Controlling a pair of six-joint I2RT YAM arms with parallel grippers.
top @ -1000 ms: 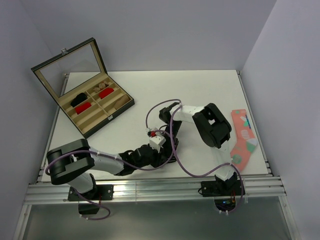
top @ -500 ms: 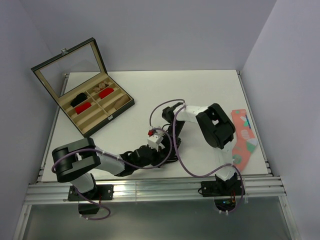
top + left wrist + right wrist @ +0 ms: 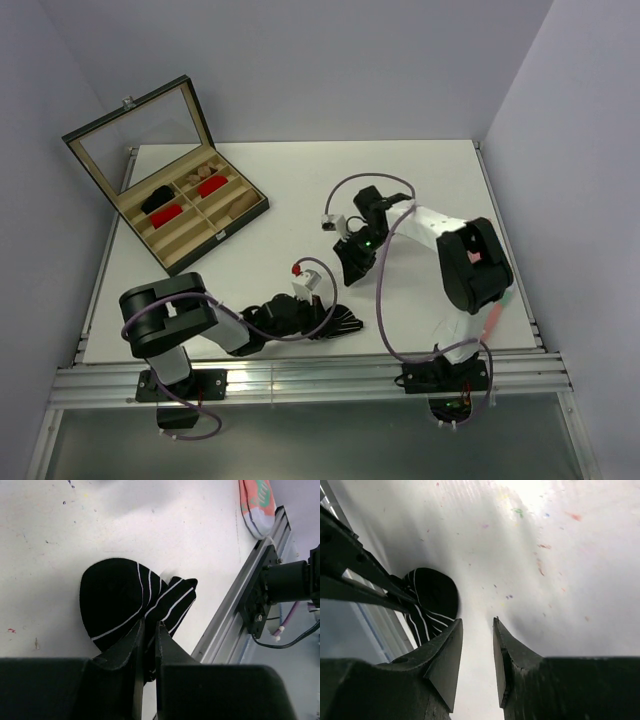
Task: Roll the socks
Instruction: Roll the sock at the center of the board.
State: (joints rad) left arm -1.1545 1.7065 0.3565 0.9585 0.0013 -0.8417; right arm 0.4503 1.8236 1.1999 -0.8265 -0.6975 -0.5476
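Over at the far left corner of the table (image 3: 300,170) the box (image 3: 225,228) sits with its glass lid (image 3: 135,140) standing up, and the slots are partly filled: 2 red bundles (image 3: 167,213), a black roll (image 3: 155,199) in the slot just beside one of them, and tan pieces (image 3: 238,205) toward the box's right end. Now down to the near edge, and here is the action: the black striped sock (image 3: 125,600) lies bunched on the table, just beside the metal rail (image 3: 235,590), between the 2 arm bases. The left gripper (image 3: 149,625) has its fingers pressed nearly together, clamped on the sock's near edge, thin white stripes running right into the pinch. The right gripper (image 3: 476,621) hangs above bare table near the sock, jaws apart, nothing between them. A pink sock (image 3: 257,500) lies off by the rail on the right side.
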